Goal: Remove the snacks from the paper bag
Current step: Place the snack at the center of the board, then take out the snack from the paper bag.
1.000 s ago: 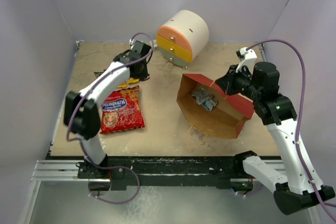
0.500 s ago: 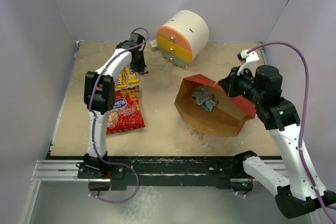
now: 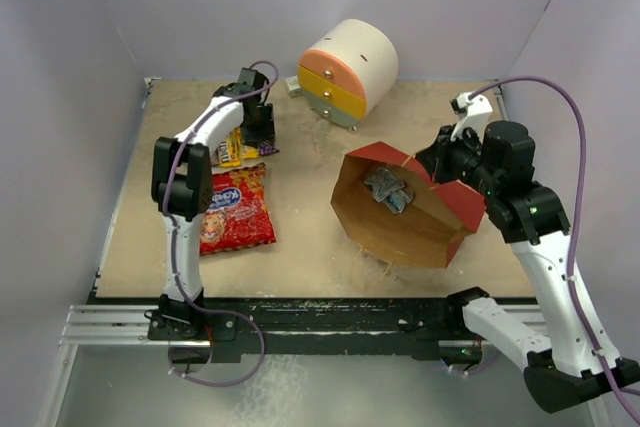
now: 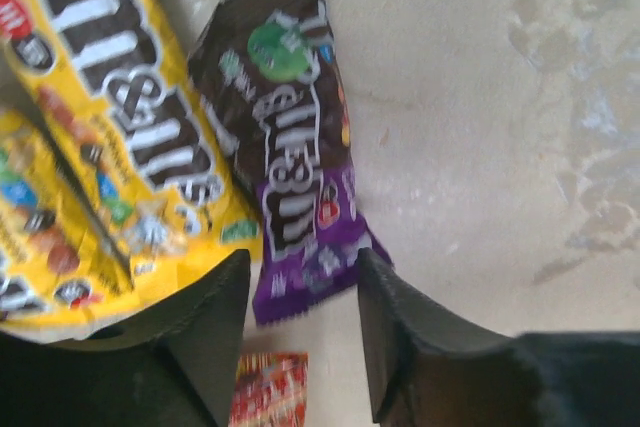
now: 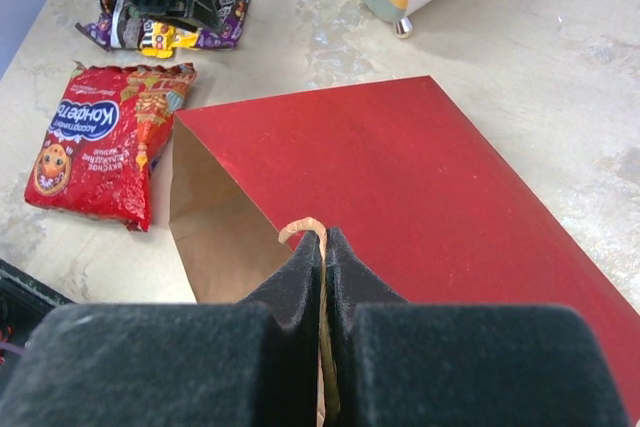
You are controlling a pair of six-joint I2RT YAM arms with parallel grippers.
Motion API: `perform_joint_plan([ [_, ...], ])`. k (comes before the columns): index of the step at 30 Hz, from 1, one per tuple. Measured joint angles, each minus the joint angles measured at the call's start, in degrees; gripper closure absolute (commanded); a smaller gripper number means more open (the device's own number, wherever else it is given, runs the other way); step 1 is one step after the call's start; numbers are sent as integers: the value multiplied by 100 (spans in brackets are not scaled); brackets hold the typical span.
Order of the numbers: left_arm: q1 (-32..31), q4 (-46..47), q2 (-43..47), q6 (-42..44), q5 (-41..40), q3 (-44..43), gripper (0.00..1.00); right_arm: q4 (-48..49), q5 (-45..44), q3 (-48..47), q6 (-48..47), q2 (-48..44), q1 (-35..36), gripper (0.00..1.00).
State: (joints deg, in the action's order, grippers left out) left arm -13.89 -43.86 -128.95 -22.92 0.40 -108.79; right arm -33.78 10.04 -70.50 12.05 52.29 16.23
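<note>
Robot lab booth: plain lilac walls, scuffed tabletop, aluminium mounting rail.

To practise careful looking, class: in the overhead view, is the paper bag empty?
No, silver-grey foil packets lie inside the paper bag, visible through its open mouth.

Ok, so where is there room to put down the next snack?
The bare tabletop between the red crisp packet and the paper bag is free. So is the far right corner beside the white cabinet. The far left is crowded with M&M's packets.
</note>
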Motion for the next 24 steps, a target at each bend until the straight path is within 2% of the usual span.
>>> perform_joint_plan([
  [3, 4, -76, 522, 42, 44, 299, 42, -24, -2, -90, 20, 33, 0, 100],
  [7, 7, 0, 1687, 61, 295, 872, 42, -15, -4, -203, 35, 98, 0, 100],
  [11, 0, 461, 3482, -166, 964, 2181, 36, -20, -2, -214, 72, 170, 0, 100],
  [14, -55, 726, 4878, -466, 1451, 3307, 36, -20, 26, -214, 153, 254, 0, 100],
  [17, -179, 782, 5906, -769, 1849, 4218, 38, -17, 122, -214, 278, 323, 0, 100],
  [20, -468, 743, 6500, -1064, 1996, 4839, 42, -15, 203, -214, 437, 352, 0, 100],
  [24, -1239, 638, 6852, -1316, 1858, 5042, 43, -26, 306, -219, 584, 428, 0, 100],
])
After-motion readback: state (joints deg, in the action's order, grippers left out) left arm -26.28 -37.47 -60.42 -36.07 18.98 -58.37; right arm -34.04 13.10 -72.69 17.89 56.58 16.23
